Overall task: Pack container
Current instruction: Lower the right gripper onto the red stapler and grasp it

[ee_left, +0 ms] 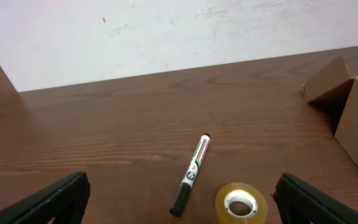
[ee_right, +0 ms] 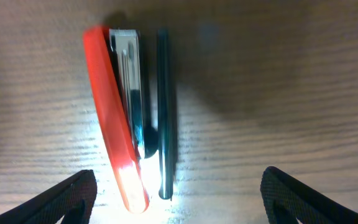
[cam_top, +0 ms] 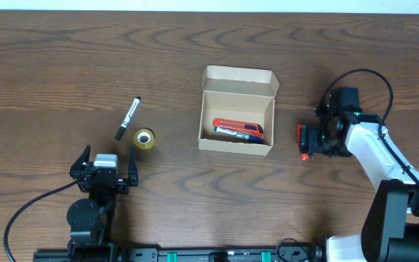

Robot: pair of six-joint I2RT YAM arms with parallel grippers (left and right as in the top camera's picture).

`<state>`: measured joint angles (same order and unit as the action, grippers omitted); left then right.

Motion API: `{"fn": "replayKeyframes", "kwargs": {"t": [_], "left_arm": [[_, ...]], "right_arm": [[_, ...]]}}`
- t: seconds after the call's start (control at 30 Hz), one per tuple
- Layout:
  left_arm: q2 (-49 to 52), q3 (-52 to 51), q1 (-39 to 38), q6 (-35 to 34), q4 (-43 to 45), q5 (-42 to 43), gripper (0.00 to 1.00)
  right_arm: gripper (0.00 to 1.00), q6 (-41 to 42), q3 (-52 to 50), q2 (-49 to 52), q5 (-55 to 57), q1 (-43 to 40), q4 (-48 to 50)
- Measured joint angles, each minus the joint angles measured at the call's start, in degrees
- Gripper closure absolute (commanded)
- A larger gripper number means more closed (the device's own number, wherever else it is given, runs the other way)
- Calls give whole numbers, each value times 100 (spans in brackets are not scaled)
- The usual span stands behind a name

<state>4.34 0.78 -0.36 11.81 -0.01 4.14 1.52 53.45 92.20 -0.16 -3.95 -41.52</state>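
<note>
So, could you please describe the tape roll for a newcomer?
Start at the open cardboard box mid-table and look to its left. Two small things lie there; the tape roll is the yellowish ring, not the slim black-and-white marker beside it.

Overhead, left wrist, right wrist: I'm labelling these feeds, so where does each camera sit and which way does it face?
Overhead: above the table, looking straight down; left pincer and right pincer show.
Left wrist: behind the left pincer, facing across the table toward a wall; its fingertips show.
Right wrist: behind the right pincer, looking down at a red stapler on wood; its fingertips show.
Shared: overhead and left wrist both show marker, tape roll and box.
</note>
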Motion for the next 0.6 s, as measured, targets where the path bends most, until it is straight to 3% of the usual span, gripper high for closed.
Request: {"fn": "replayKeyframes", "kwargs": {"t": [0.17, 0.37, 0.6], "left_arm": [[0, 0, 0, 0, 0, 0, 5], [0, 0, 0, 0, 0, 0, 5], [0, 0, 0, 0, 7, 0, 5]], "right_arm": [[18, -11, 238, 138, -50, 0, -195], [18, -63, 951, 1054, -127, 0, -802], [18, -68, 1165, 1329, -162, 0, -796]]}}
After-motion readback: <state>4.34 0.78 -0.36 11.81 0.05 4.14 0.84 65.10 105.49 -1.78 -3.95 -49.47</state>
